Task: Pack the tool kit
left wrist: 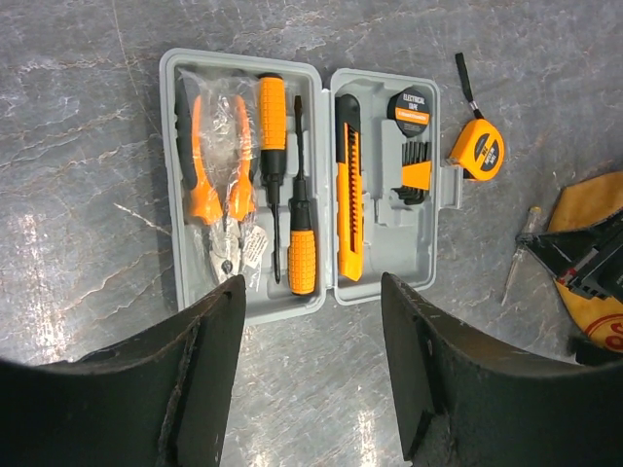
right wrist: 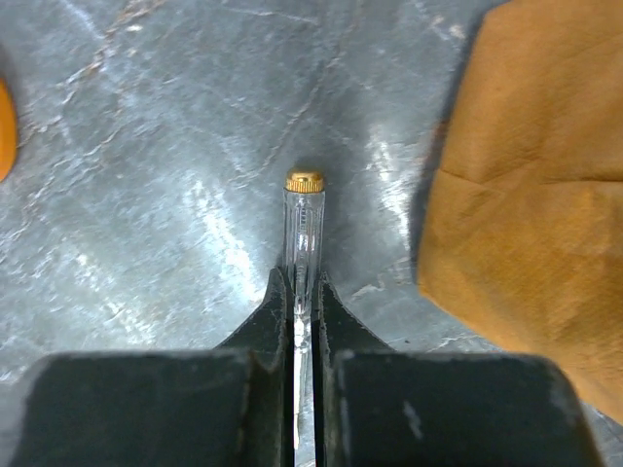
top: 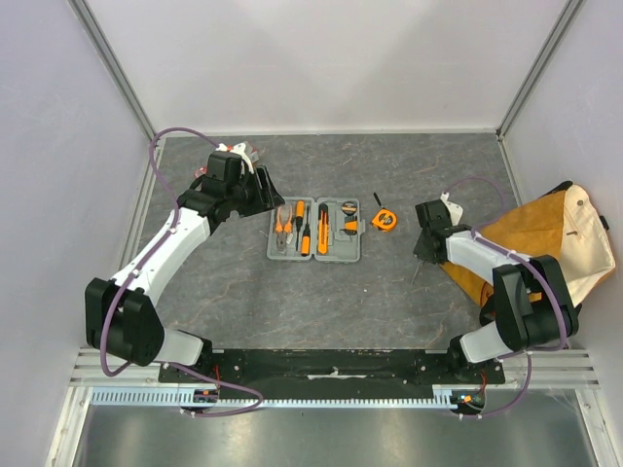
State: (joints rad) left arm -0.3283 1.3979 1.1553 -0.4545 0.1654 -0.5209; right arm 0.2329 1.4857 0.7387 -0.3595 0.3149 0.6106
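Observation:
The tool kit lies open mid-table, a grey hinged case holding orange-and-black pliers, screwdrivers, a utility knife and hex keys. My left gripper hovers open at the case's left side; in the left wrist view this gripper has nothing between its fingers. My right gripper is shut on a clear-handled tester screwdriver with a brass cap. It sits right of the case, beside the bag.
An orange tape measure lies on the table just right of the case. A tan canvas bag lies at the right edge, close to the right arm, and also shows at the right wrist view's right side.

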